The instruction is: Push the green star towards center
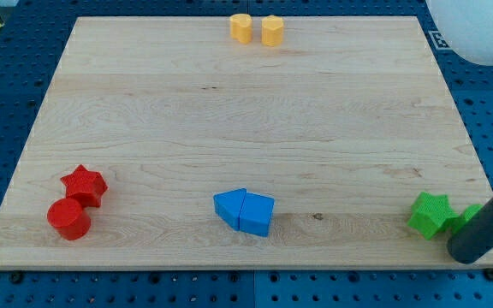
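Note:
The green star (430, 214) lies on the wooden board (246, 128) near its bottom right corner. A second green block (468, 216) touches the star's right side and is partly hidden by my dark rod, so I cannot make out its shape. My tip (463, 254) rests at the board's bottom right edge, just below and to the right of the green star, close to both green blocks.
Two yellow blocks (241, 27) (271, 30) sit side by side at the top edge. A red star (85, 185) and a red cylinder (68, 219) sit at the bottom left. Two blue blocks (231, 208) (257, 215) touch at the bottom centre.

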